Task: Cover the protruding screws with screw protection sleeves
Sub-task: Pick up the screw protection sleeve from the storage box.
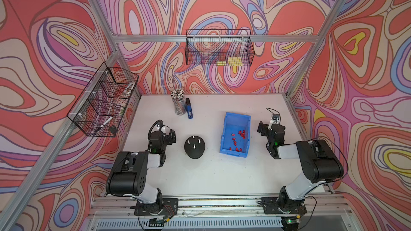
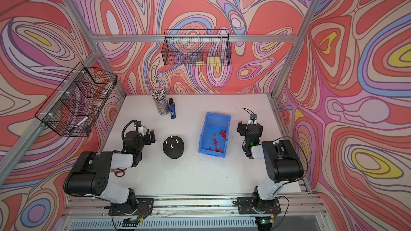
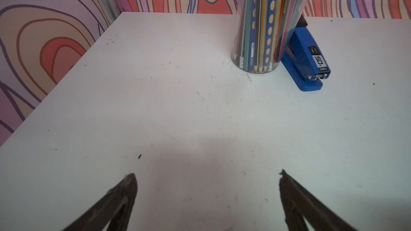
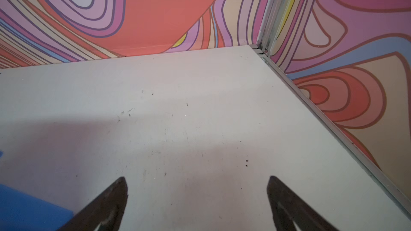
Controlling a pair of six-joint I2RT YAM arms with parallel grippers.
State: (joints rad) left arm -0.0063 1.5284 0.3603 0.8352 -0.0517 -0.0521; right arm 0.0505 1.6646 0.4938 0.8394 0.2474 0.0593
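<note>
A black round dome base (image 1: 195, 152) (image 2: 174, 153) stands mid-table, with several short silvery protruding screws (image 1: 194, 146) (image 2: 172, 146) upright on its top, all bare. The red screw protection sleeves (image 1: 241, 133) (image 2: 223, 134) lie loose inside a blue bin (image 1: 233, 153) (image 2: 212, 153) to the right of the dome. My left gripper (image 1: 172, 135) (image 2: 151, 136) (image 3: 208, 174) hovers left of the dome, open and empty over bare table. To the right of the bin, my right gripper (image 1: 262, 129) (image 2: 242, 128) (image 4: 196, 177) is also open and empty.
A clear cup of pencils (image 1: 179, 105) (image 3: 260, 41) and a blue stapler (image 1: 189, 110) (image 3: 307, 63) stand at the back left. Wire baskets hang on the left wall (image 1: 104, 105) and the back wall (image 1: 219, 50), the latter holding yellow blocks (image 1: 232, 61). Red-handled scissors (image 2: 120, 172) lie under the left arm.
</note>
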